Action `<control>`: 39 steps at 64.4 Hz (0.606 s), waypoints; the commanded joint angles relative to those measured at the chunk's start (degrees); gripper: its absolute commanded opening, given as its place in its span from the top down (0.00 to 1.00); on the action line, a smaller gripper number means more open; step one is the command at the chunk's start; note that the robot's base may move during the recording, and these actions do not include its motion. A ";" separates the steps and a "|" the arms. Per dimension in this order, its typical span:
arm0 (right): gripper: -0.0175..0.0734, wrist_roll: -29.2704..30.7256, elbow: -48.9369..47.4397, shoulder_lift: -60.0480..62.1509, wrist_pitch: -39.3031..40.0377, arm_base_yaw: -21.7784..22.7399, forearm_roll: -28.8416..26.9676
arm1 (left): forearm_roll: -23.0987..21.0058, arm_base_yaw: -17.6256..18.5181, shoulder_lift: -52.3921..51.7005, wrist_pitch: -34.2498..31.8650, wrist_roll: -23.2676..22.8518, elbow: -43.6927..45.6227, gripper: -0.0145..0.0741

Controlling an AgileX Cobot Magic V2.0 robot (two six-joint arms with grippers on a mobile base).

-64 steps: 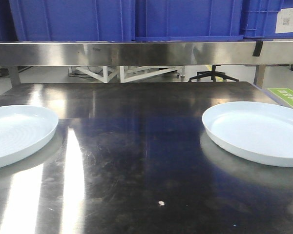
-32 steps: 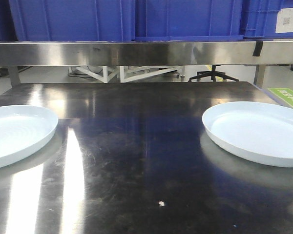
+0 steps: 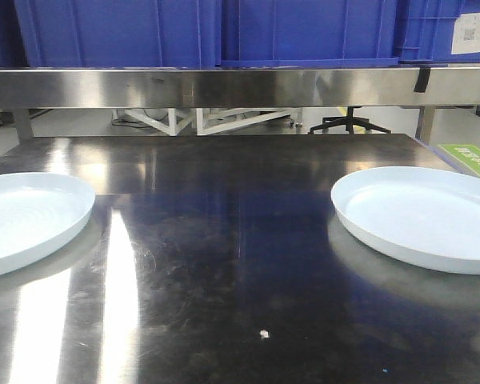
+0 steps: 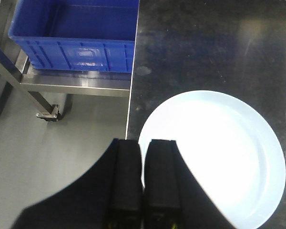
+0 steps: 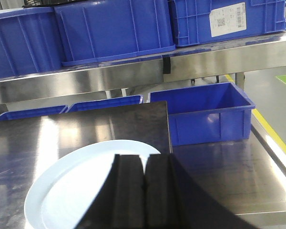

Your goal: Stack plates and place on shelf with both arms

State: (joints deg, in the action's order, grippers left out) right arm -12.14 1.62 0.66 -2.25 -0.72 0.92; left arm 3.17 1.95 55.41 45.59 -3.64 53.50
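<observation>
Two pale bluish-white plates lie apart on the steel table. The left plate [image 3: 28, 216] sits at the table's left edge; it also shows in the left wrist view [image 4: 214, 152]. The right plate [image 3: 424, 214] sits at the right edge; it also shows in the right wrist view [image 5: 81, 186]. My left gripper [image 4: 144, 143] is shut and empty, above the left plate's near-left rim by the table edge. My right gripper [image 5: 144, 158] is shut and empty, above the right plate's right side. Neither arm shows in the front view.
A steel shelf [image 3: 240, 86] runs across the back above the table, carrying blue bins [image 3: 304, 32]. Another blue bin [image 4: 76, 38] stands on a low cart left of the table. A blue bin [image 5: 205, 112] sits right of the table. A second steel surface [image 5: 229, 176] lies right.
</observation>
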 commanded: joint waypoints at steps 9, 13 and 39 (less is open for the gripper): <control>0.76 0.79 0.04 1.07 5.28 -0.03 0.01 | -0.64 -0.01 -0.62 -3.04 0.05 2.00 0.72; 0.76 0.79 0.04 1.07 5.28 -0.03 0.01 | -0.86 -0.01 -0.62 -3.17 0.05 2.00 0.72; 0.76 1.53 -0.02 1.07 15.86 0.31 0.09 | -1.07 -0.01 -0.62 -3.06 0.05 2.00 0.72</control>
State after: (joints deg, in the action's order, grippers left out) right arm -12.02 1.62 0.66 3.17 -0.72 0.92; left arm 2.46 1.95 55.41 45.72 -3.64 53.50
